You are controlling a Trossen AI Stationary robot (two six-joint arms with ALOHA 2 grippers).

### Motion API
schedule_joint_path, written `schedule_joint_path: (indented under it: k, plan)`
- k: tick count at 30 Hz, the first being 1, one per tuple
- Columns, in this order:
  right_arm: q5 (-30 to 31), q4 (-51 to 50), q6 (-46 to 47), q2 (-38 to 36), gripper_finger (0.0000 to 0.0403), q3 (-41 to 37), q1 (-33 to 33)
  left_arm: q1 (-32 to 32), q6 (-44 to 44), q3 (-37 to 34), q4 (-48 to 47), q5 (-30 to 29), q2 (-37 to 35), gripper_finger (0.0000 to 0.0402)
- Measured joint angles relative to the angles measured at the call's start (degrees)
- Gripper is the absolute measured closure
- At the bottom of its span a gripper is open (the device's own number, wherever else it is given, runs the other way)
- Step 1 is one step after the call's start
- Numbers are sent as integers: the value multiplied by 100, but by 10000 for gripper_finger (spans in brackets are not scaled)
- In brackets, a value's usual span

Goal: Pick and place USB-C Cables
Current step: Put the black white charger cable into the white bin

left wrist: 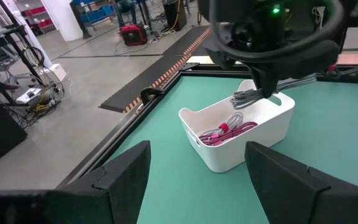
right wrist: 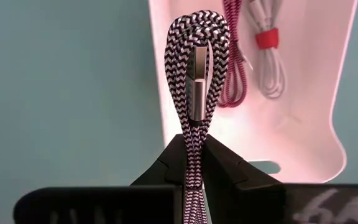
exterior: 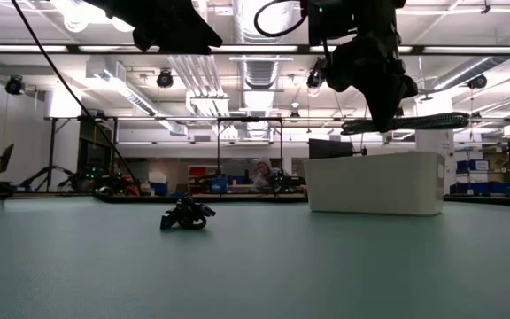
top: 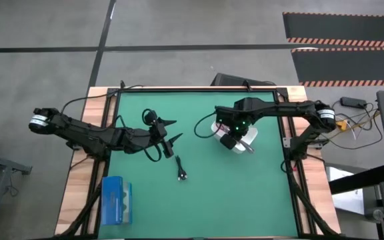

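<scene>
My right gripper hangs over the white bin, shut on the grey braided cable bundle. The low view shows this bundle lying level above the bin's rim. In the bin lie the magenta cable and the white cable with its pink tie. The black cable rests on the green mat, also visible in the low view. My left gripper is open, raised left of the table's middle, facing the bin. My right gripper pinches the grey bundle between its two fingers, near the bundle's middle. Its looped end with the metal plug sticks out past the fingertips. The fingers come from above. The bundle is lifted clear and lies about level over the bin.
A flat blue box lies at the table's near left corner. Long black wires trail along both arms. Bare green mat stretches between the black cable and the table's near and right edges.
</scene>
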Motion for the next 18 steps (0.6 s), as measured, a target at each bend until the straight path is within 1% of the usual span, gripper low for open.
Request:
schedule_joint_path:
  k: [7, 18]
  plan:
    - [0, 25, -187, 2, 383, 0, -277, 0, 2, 0, 1, 1, 0, 155]
    - [0, 134, -430, 2, 383, 0, -530, 0, 7, 0, 4, 0, 0, 155]
